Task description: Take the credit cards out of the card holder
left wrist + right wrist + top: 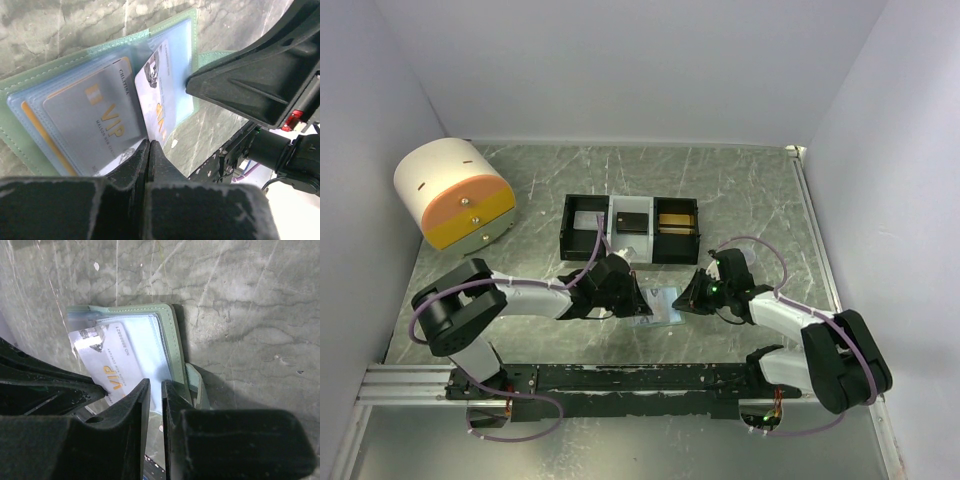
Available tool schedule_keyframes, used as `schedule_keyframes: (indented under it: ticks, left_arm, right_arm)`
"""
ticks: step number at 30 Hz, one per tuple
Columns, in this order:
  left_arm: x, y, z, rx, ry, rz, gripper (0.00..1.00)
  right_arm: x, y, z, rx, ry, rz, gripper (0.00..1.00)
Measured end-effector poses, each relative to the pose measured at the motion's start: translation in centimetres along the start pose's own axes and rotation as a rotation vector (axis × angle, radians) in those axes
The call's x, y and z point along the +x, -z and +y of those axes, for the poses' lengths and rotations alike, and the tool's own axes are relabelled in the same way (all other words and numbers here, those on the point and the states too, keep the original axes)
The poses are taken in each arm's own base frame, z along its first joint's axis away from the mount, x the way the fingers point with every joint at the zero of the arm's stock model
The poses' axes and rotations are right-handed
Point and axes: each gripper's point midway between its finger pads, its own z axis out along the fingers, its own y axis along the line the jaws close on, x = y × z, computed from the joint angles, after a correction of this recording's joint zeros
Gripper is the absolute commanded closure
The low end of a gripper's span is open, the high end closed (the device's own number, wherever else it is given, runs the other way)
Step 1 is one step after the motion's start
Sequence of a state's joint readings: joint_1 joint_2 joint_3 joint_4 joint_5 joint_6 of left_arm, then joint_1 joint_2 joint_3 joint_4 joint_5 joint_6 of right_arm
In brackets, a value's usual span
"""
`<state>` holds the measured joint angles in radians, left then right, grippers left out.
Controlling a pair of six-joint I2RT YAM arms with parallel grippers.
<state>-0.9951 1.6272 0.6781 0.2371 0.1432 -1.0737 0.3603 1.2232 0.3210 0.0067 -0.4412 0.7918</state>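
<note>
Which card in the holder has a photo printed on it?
The white card with orange lettering; the grey VIP card beside it in the card holder shows none.

Soft, even light is falling from above onto the grey marbled surface point(740, 190), leaving only faint shadows. In the left wrist view, glare is bleaching the clear plastic inside the sage-green bifold card holder point(17, 145), and the black left hand point(149, 150) is blurring in the foreground. The black right hand point(156, 387) is looming dark and soft-focused, while the holder is throwing a soft, faint shadow rightward.
</note>
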Motion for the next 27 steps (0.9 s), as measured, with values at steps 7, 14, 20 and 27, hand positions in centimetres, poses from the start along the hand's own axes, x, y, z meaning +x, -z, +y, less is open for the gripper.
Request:
schedule_keyframes:
  ticks: [7, 14, 20, 27]
  left_arm:
    - [0.1, -0.2, 0.1, -0.004, -0.002, 0.009, 0.93]
    - [0.0, -0.2, 0.0, -0.004, -0.009, 0.010, 0.93]
    - [0.0, -0.2, 0.0, -0.008, -0.012, 0.012, 0.93]
    - [-0.1, -0.4, -0.1, -0.018, -0.019, 0.019, 0.93]
  right_arm:
    - [-0.4, 1.0, 1.1, -0.021, 0.055, -0.004, 0.76]
    - [-1.4, 1.1, 3.9, -0.110, 0.119, 0.014, 0.74]
    - [0.7, -0.7, 1.7, -0.067, 0.097, 0.139, 0.74]
    - [1.0, -1.0, 1.6, -0.067, 0.101, 0.160, 0.74]
